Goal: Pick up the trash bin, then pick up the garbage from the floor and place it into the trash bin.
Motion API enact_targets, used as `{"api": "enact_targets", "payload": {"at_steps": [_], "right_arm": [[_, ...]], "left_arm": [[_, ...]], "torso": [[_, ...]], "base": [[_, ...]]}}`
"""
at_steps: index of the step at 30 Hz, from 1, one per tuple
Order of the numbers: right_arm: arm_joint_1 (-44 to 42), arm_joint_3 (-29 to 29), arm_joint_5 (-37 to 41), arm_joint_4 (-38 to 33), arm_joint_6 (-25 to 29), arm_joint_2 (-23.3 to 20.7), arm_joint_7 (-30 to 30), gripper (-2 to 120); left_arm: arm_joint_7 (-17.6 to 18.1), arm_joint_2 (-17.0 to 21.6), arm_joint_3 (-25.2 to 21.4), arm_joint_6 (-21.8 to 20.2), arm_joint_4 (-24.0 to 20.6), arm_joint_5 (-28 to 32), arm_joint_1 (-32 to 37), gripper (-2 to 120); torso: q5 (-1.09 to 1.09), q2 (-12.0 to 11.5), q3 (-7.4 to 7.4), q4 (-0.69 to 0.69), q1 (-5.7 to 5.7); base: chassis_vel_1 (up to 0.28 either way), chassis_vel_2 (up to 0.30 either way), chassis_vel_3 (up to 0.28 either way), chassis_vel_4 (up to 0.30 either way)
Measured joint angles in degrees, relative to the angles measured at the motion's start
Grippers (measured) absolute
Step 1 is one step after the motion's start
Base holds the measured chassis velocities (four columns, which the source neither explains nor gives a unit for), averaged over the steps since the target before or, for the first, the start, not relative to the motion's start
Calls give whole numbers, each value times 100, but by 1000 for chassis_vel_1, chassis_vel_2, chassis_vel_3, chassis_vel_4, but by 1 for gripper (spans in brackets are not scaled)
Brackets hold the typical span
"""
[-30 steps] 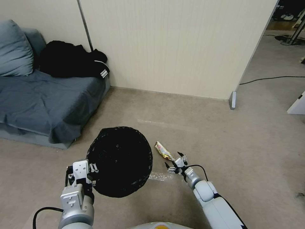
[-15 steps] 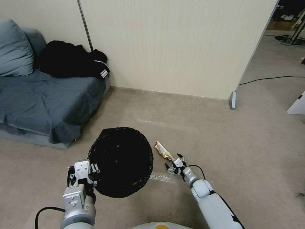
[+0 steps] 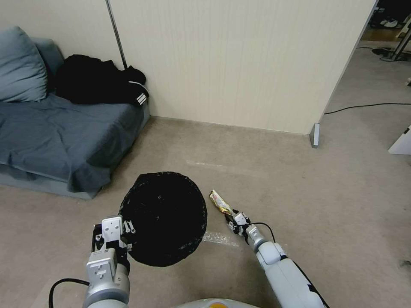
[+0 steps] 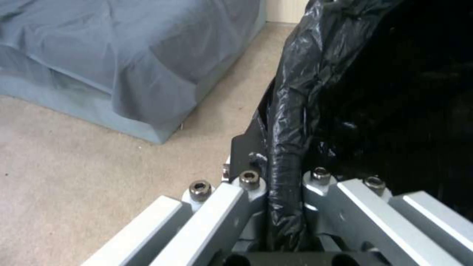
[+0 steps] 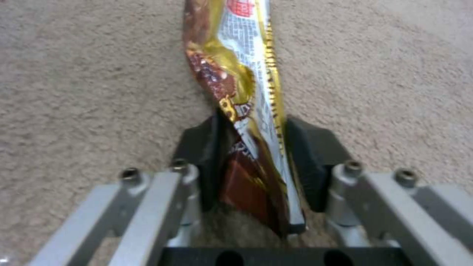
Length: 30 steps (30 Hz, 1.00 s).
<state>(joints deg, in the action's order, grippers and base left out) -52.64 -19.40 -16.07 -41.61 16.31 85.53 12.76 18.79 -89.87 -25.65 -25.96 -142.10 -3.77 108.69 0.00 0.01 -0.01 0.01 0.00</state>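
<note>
The trash bin (image 3: pixel 165 218) is lined with a thin black plastic bag that looks crinkly and a bit shiny. The snack wrapper (image 5: pixel 241 92) is glossy foil, gold and brown, with creases. The left gripper (image 4: pixel 283 207) and the right gripper (image 5: pixel 254 166) have smooth grey metal links with round bolts, and dull black pads. The floor (image 3: pixel 299 188) is rough beige carpet. The sofa (image 3: pixel 55 137) has soft blue-grey cloth with wrinkles. The wall panel (image 3: pixel 239 60) is pale, matt and finely ribbed
</note>
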Motion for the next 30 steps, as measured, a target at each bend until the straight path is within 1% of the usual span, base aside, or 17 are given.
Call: {"api": "enact_targets", "payload": {"at_steps": [3,4,5,7,9,17,20,21,22,24,25,26,27,28,29,30], "right_arm": [[3,-7,1,32,17,-10,-14,15],[3,-7,1,32,17,-10,-14,15],[1,-16,3,35,19,-19,-22,10],[-8,-29,33,37,39,-32,-48,2],[-11,-31,72,36,48,-36,-54,0],[-110,-31,245,-240,85,-123,-161,0],[-239,11,442,-607,117,-130,-260,0],[-335,37,528,-866,144,-142,-273,0],[-335,37,528,-866,144,-142,-273,0],[-529,112,746,-1433,162,-187,-274,0],[-669,185,939,-1878,155,-232,-274,0],[-669,185,939,-1878,155,-232,-274,0],[-764,233,1066,-2201,147,-260,-274,0],[-919,317,1276,-2832,159,-293,-271,0],[-1003,362,1381,-3235,219,-314,-268,0],[-1003,362,1381,-3235,219,-314,-268,0]], "left_arm": [[0,2,3,2,5,-1,-1,0],[0,2,3,2,5,-1,-1,0],[1,2,3,3,6,-1,-1,0],[1,3,5,4,6,-1,-2,0],[1,4,6,4,6,-1,-2,0],[0,4,37,7,47,-2,-20,0],[-2,16,41,31,119,-14,-27,0],[-2,23,41,37,134,-14,-30,0],[-2,23,41,37,134,-14,-30,0],[-6,48,44,42,158,-14,-38,0],[-9,60,45,43,172,-12,-42,0],[-9,60,45,43,172,-12,-42,0],[-9,64,45,44,183,-5,-46,0],[-13,73,44,44,200,19,-52,0],[-22,79,41,44,211,44,-56,0],[-22,79,41,44,211,44,-56,0]], "torso": [[2,0,0,1,0],[2,0,0,1,0],[-2,0,0,0,0],[-1,0,0,-1,0],[-1,0,0,-1,0],[-2,0,1,-3,0],[0,0,1,-2,0],[0,0,1,-2,0],[0,0,1,-2,0],[0,0,1,-2,0],[0,-1,1,-2,0],[0,-1,1,-2,0],[0,0,1,-3,0],[0,-1,1,-2,0],[0,0,0,0,-1],[0,0,0,0,-1]], "base": [[0,0,0,0],[0,0,0,0],[0,0,0,0],[0,0,0,0],[0,0,0,0],[0,0,0,0],[0,0,0,0],[0,0,0,0],[0,0,0,0],[0,0,0,0],[0,0,0,0],[0,0,0,0],[0,0,0,0],[0,0,0,0],[0,0,0,0],[0,0,0,0]]}}
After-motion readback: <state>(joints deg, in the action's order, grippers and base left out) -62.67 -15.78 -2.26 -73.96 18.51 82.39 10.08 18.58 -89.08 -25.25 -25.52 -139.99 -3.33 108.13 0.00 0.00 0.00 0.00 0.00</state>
